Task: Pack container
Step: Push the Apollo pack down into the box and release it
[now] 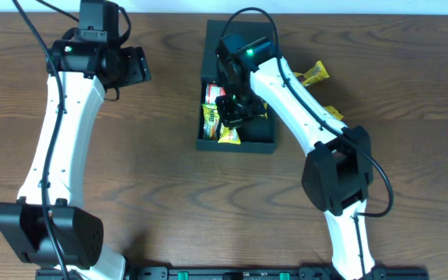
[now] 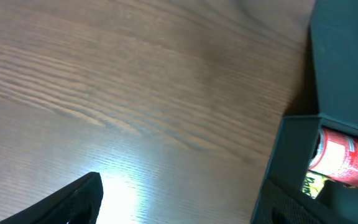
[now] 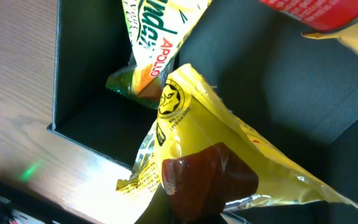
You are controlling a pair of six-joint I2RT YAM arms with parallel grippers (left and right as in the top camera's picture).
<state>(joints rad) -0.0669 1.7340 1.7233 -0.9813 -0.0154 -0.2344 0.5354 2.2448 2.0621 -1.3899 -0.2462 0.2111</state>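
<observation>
The packet point(image 3: 216, 155) clamped in the right gripper point(image 1: 236, 110) could be caught on the container point(image 1: 237, 145) wall if released off-centre.

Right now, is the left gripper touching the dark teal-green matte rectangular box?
Apart. Overhead view shows bare wooden table between the left gripper and the teal-green box.

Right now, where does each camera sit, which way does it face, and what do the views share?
Overhead: fixed above the table, facing straight down; shows left arm, right arm, container, red packet.
Left wrist: beside the container, facing down across bare table; own fingertip at bottom edge.
Right wrist: over the container, facing down, close on a yellow packet; own fingers hidden.
Shared: container and red packet in all three.
</observation>
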